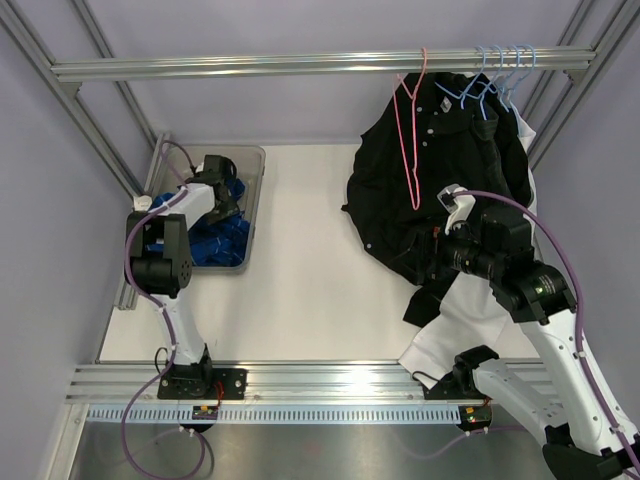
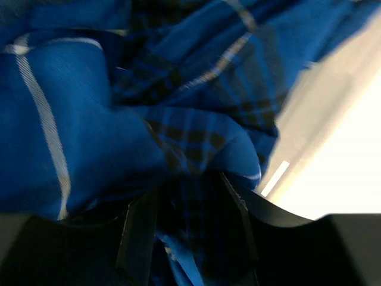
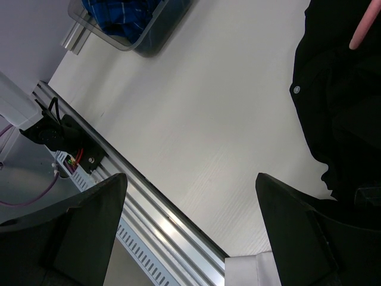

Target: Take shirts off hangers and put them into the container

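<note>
The shallow translucent grey plastic container (image 1: 252, 200) sits at the left, with the royal blue plaid shirt (image 1: 215, 240) heaped inside. The left gripper (image 2: 187, 192) is down in it, fingers part-way apart with blue cloth bunched between them (whether they pinch it, I cannot tell). To finish well, it should let go fully and lift straight up, so nothing drags over the rim. At the right, black button-up shirts (image 1: 420, 190) hang on light blue wire hangers, behind a bare pink-red wire hanger (image 1: 413, 180). The right gripper (image 3: 190, 179) hovers beside them, fingers spread wide and empty.
</note>
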`<state>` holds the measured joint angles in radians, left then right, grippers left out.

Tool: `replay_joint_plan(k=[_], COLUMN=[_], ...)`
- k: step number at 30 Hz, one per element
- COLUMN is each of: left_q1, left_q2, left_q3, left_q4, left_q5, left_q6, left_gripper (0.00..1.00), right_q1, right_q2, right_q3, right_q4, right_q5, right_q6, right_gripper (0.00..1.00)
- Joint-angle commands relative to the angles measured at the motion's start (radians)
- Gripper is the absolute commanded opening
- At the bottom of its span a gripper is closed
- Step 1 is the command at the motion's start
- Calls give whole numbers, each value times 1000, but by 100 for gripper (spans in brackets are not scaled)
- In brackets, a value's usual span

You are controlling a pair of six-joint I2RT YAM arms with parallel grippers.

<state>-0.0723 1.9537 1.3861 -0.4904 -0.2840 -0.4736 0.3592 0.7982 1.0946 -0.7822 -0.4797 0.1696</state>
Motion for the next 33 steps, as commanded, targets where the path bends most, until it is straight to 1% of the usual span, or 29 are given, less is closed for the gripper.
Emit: replay_joint_plan(k=[1,3,4,7,8,9,10,11,12,13,14,15,16,18,19,20,21,22,23,24,25,26,28,33], left_q1=[12,12,12,12,12,12,11,11,9,5,0,-12,-18,-30,-30,-32,-32,-32,-32,-32,-32,-32,-34,-44], left_q2=[-2,-70,-96,-206,-238,-303,-335,-369,-404,-477,-518,-557,-634,-705,-742,-842,-843,-877,-939,-969,-999,-1054,-1094,-1174], left_q3=[24,19,21,31,30,27,24,21,19,5,-5,-18,-38,-55,-65,-87,-97,-108,-136,-148,-162,-189,-208,-249], left_q4=[-5,-7,-13,-59,-66,-85,-97,-127,-143,-154,-168,-175,-184,-217,-226,-244,-255,-264,-281,-287,-292,-300,-315,-359], left_q5=[-23,8,14,28,32,42,43,57,69,81,94,117,127,161,173,198,212,224,235,255,267,278,301,309], left_q6=[-11,-10,-7,15,21,33,38,41,49,55,61,76,88,118,128,145,153,161,165,168,173,177,181,190], left_gripper=[49,54,60,70,78,82,85,92,95,98,99,99,99,99,99,99,99,99,99,99,99,99,99,99], right_q1=[7,7,7,7,7,7,7,7,7,6,6,4,4,-8,-37,-78,-78,-126,-152,-178,-231,-253,-281,-305], right_q2=[10,22,29,62,91,108,122,153,168,189,238,265,295,375,400,439,456,473,505,521,535,561,578,642], right_q3=[31,69,86,183,215,290,327,368,452,497,545,638,681,791,816,853,867,876,883,893,893,892,870,821], right_q4=[29,23,21,-8,-35,-52,-67,-96,-113,-133,-181,-204,-227,-273,-279,-266,-265,-253,-229,-217,-188,-169,-111,-65], right_q5=[15,24,42,76,110,119,128,177,219,301,350,409,508,564,588,586,586,566,555,540,492,471,381,342], right_q6=[5,2,1,2,7,4,1,4,8,8,11,18,22,24,21,19,16,13,18,19,27,42,44,19], right_gripper=[100,99,99,99,99,99,99,99,99,100,99,99,99,100,99,99,99,100,99,100,99,99,97,94])
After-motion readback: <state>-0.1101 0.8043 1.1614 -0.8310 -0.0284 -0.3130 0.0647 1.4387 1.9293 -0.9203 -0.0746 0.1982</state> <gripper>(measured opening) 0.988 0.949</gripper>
